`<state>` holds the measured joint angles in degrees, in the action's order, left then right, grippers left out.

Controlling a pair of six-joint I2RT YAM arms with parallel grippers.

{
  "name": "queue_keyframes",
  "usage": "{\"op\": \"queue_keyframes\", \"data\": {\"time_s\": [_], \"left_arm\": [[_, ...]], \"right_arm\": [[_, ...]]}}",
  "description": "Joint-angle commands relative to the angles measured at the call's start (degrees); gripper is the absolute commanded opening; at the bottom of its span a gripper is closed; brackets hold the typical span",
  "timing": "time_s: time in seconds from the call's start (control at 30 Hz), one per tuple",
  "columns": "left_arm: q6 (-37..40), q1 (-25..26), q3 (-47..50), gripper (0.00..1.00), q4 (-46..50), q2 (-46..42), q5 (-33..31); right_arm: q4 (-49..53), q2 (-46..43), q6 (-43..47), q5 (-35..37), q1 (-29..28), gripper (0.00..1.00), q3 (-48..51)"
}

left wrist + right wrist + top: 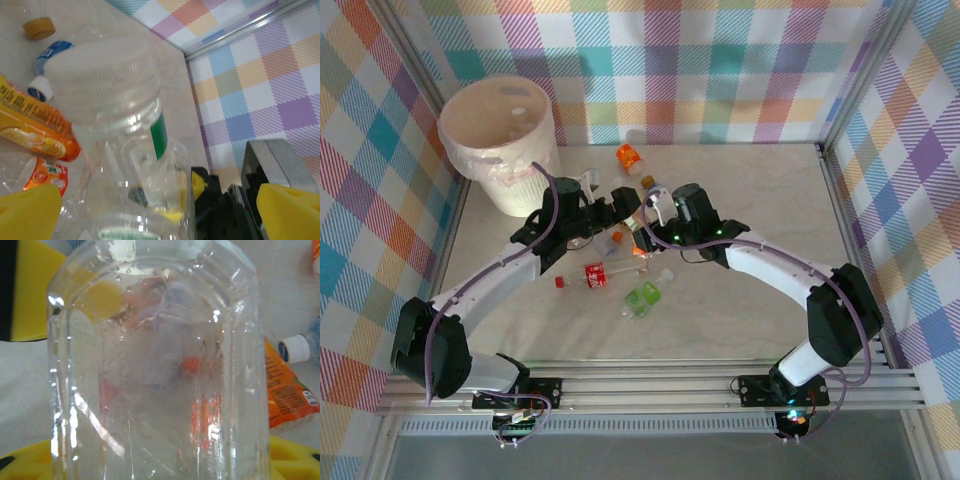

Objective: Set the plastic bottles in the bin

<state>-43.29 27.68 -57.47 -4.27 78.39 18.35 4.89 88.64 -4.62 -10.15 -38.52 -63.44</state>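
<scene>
The table (760,200) is the biggest thing, pale and flat, with checked walls (720,60) on three sides. A metal rail (835,200) runs along its right edge. The right half of the table is bare, so there is lots of room there. The left side is tight, because the bin (510,175) stands in the far left corner, close to the wall. Its top is open.

The left arm (490,275) and the right arm (770,265) both reach in and meet in the middle, just beside the bin.

The bottles lie in a small heap there. The clear bottle (115,100) is the one that is up off the table. It has a white cap and a green label. The right gripper (160,462) pinches it, with a yellow finger (295,457) on each side. The left gripper (155,210) has its jaws spread wide, and the clear bottle sits between its pads (27,212) without being squeezed.

Just under the grippers lie an orange-label bottle (35,130) and a blue bottle (50,70), close together. A red bottle (592,277) and a green bottle (642,298) lie nearer the arm bases. A far orange bottle (628,157) sits alone toward the back wall. A brown cap (39,27) rests on the table beyond the blue bottle.
</scene>
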Motion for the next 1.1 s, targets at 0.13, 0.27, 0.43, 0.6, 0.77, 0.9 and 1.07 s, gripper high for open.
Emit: {"op": "queue_keyframes", "data": {"time_s": [0.13,0.27,0.43,0.6,0.77,0.9,1.07], "left_arm": [[-1.3,0.4,0.8,0.94,-4.1,0.8,1.3],[-0.4,0.5,0.7,0.89,-4.9,1.3,4.2],[0.2,0.7,0.8,0.85,-3.4,1.5,3.6],[0.3,0.8,0.4,0.79,-4.7,2.6,5.8],[0.8,1.0,0.2,0.71,-5.1,3.0,5.9],[2.3,1.0,-0.8,0.64,-2.8,2.7,4.5],[1.7,1.0,-0.8,0.62,-3.8,2.9,2.9]], "right_arm": [[-5.5,-3.0,0.1,-5.9,-0.5,0.47,-1.0],[-6.4,-2.9,-0.4,-6.5,-0.8,0.47,-1.2],[-7.0,-2.9,-0.3,-7.6,-1.1,0.49,-1.8],[-7.1,-2.5,0.1,-10.9,-1.2,0.52,-2.0],[-7.2,-2.2,-0.9,-12.5,-1.2,0.53,-2.3],[-6.8,-2.5,-0.7,-11.7,-1.2,0.56,-2.2],[-6.6,-4.5,4.6,-7.3,-1.2,0.78,0.0]]}}
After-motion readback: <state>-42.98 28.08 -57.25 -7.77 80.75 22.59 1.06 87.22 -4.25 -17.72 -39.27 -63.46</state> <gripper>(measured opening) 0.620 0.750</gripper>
